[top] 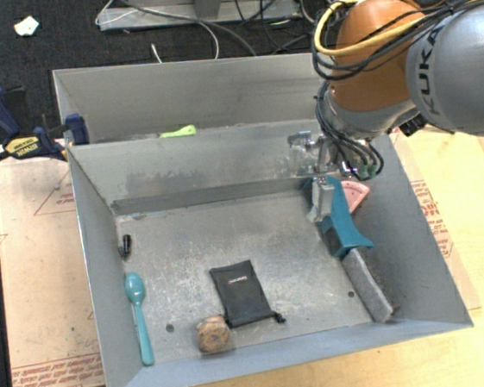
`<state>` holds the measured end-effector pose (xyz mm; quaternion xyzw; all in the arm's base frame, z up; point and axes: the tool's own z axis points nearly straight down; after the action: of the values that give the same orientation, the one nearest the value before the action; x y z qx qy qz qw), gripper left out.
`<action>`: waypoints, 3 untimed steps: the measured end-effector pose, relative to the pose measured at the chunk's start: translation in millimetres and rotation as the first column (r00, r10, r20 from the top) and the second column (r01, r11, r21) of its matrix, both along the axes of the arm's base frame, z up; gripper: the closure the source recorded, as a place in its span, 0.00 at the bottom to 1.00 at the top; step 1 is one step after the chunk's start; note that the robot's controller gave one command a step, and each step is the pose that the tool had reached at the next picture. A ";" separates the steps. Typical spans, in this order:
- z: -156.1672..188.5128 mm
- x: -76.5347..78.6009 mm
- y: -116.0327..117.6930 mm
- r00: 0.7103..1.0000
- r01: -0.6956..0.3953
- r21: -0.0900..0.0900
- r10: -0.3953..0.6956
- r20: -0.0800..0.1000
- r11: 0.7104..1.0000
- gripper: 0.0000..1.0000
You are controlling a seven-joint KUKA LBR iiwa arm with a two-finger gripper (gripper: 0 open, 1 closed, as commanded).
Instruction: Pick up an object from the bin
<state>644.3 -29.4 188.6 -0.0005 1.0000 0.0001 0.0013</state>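
Teal-handled brush at 3 o'clock in grey bin, lying along foot of right wall. Teal handle toward 12, long grey head toward 5.

Camera view: hand at upper end of brush handle, close to foot of far wall. Touching handle or just above it: cannot tell which. State of hand, released or clenched: cannot tell.

Just beside handle on its 3 o'clock side, pink flat piece, partly under handle and against right wall. Above hand at 1 o'clock, orange wrist cover with yellow cable looped over it.

Well apart from hand, on bin floor:
- black flat pouch at 6 o'clock
- brown rounded lump just beside pouch's lower left corner
- teal spoon at 8 o'clock, bowl toward 12
- small black cylinder at 9 o'clock, near spoon's bowl

On far wall at 11 o'clock, yellow-green scrap.
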 end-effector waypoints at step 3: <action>-62.9 -49.1 -53.2 0.975 -0.224 0.000 0.224 0.002 0.975 0.00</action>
<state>595.2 -82.6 125.6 -0.1133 0.9936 0.0003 0.0023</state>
